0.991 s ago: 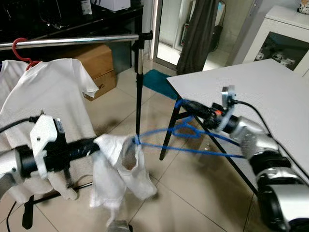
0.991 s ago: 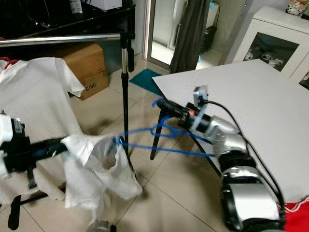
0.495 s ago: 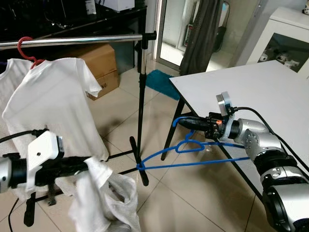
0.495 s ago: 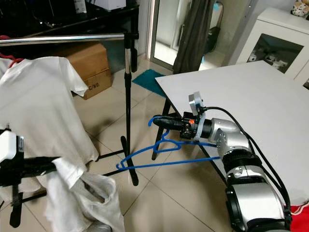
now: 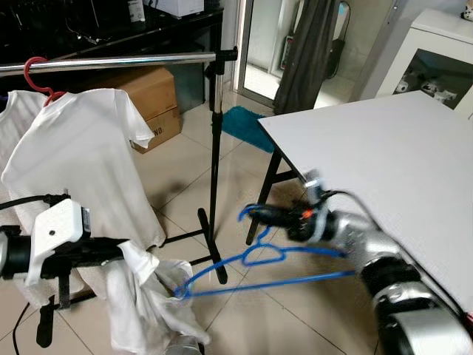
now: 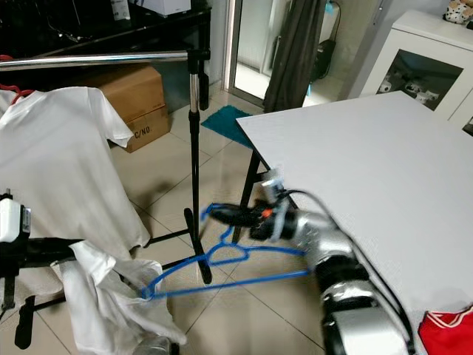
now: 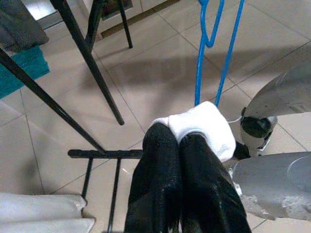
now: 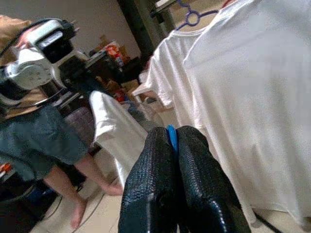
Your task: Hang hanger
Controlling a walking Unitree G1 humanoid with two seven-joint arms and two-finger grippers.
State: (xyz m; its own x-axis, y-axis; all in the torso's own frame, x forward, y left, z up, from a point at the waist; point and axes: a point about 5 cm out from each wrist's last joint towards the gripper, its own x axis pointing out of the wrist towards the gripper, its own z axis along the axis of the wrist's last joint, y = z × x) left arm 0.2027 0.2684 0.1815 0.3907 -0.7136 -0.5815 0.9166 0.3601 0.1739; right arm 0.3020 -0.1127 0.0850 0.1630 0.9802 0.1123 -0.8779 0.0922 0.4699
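The blue hanger [image 5: 266,268] hangs low over the tiled floor between the two arms, its hook pinched in the closed right gripper [image 5: 260,214] so its far tip can reach into the garment. The left gripper [image 7: 181,141] is clamped on the white shirt [image 5: 144,303], holding it up beside the rail [image 5: 111,61], where another white shirt [image 5: 81,155] already hangs.

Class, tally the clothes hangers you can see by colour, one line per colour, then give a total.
Blue hanger, held by the right gripper: 1
Red hanger, hooked on the rail: 1
Purple hanger: 1
Total: 3
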